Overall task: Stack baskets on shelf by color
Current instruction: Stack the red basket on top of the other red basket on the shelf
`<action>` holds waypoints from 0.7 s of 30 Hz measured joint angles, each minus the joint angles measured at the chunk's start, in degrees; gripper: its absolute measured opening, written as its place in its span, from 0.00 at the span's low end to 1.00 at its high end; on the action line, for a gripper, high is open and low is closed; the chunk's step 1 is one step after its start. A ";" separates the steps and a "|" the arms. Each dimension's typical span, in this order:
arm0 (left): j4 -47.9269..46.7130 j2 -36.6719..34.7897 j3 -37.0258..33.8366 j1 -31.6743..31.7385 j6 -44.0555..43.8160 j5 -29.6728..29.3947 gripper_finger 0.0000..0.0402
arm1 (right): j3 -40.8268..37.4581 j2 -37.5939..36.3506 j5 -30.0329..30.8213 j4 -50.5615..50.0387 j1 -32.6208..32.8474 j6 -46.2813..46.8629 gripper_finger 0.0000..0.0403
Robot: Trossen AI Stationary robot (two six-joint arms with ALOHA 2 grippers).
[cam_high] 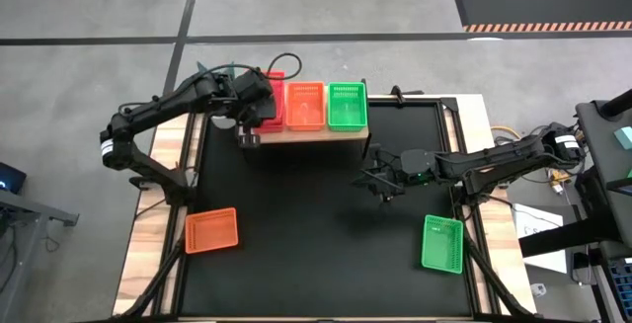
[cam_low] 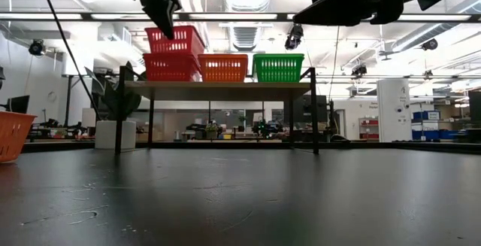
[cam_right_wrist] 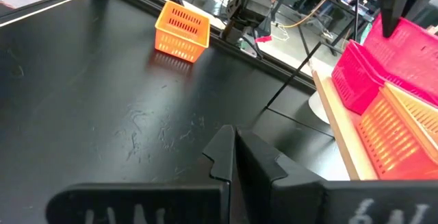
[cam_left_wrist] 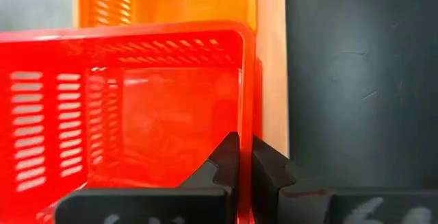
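Observation:
The wooden shelf [cam_high: 296,135] stands at the table's far edge. It carries a red basket [cam_low: 171,67], an orange basket [cam_low: 222,67] and a green basket [cam_low: 279,67] side by side. My left gripper [cam_high: 253,116] is shut on a second red basket [cam_low: 179,40], directly above the first. My right gripper [cam_high: 380,183] hangs shut over the table's middle right, with nothing in it. An orange basket [cam_high: 211,229] and a green basket [cam_high: 443,242] lie on the black tabletop, bottoms down. My left gripper pinches the upper red basket's wall on the table's near side [cam_left_wrist: 246,118], one finger [cam_left_wrist: 224,157] inside the basket and one [cam_left_wrist: 268,162] outside. The fingers slant down from the table's left. The basket is slightly tilted, its bottom at the lower red basket's rim [cam_low: 173,55].
Black posts [cam_low: 120,110] raise the shelf above the table. The near half of the tabletop [cam_high: 316,264] lies between the two loose baskets. The right arm [cam_high: 494,160] reaches in from the table's right edge.

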 joint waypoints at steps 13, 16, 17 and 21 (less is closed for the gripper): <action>-0.06 0.02 -0.79 0.00 -2.21 0.68 0.00 | 0.00 0.00 0.00 -0.07 0.00 0.06 0.02; -0.02 0.02 -0.92 0.00 -2.19 0.66 0.00 | 0.00 0.00 0.00 -0.38 -0.01 0.05 0.02; 0.00 0.02 -1.10 0.00 -2.21 0.66 0.00 | 0.00 0.00 0.00 -0.52 0.00 0.06 0.02; 1.22 0.02 -2.58 0.00 -2.20 0.64 0.00 | 0.00 0.00 0.00 -1.20 0.00 0.08 0.02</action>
